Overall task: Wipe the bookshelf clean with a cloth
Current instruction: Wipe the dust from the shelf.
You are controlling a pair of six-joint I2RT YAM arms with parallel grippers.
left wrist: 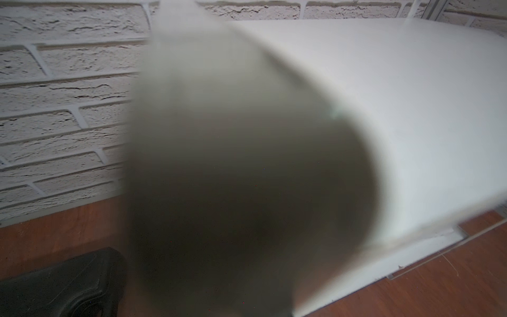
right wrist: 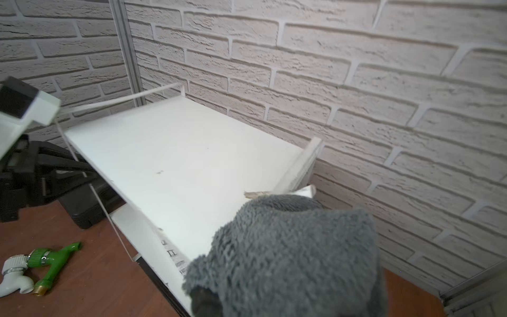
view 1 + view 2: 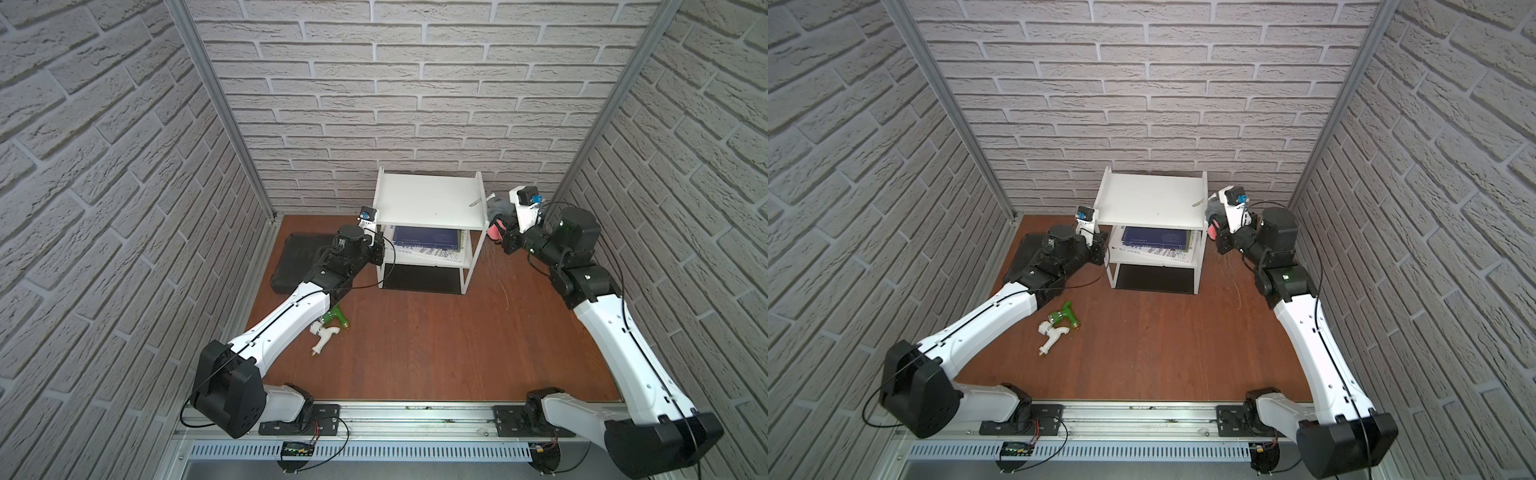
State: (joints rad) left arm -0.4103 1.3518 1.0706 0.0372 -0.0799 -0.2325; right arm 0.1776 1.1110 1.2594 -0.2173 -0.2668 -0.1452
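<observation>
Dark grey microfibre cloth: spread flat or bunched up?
Bunched. The floppy dark grey microfibre cloth is a rumpled wad beside the small white bookshelf, at its top board's right end, not laid flat on it.

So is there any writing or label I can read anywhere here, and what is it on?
None reads clearly.
Blue book, lower board of the bookshelf: pale lines, too small.
Printed sheets under it: black print, blurred.
Small module on the front rail: green specks, unreadable.
</observation>
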